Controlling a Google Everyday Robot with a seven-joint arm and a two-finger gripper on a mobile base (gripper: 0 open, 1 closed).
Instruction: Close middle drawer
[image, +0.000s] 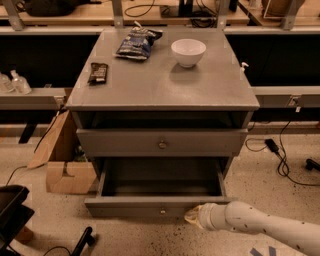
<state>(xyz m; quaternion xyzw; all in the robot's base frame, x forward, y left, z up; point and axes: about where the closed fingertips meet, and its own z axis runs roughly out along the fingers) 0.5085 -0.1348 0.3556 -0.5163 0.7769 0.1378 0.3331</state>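
One gripper (196, 216) sat against the front of the pulled-out middle drawer (140, 206), right of its knob (162, 211); its grip could not be told. A level push nearer centre would likely keep it from skewing.

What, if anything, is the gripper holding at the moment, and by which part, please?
Nothing seems held, though it cannot be told for sure: the gripper lies low against the front panel of the open middle drawer, right of its knob.
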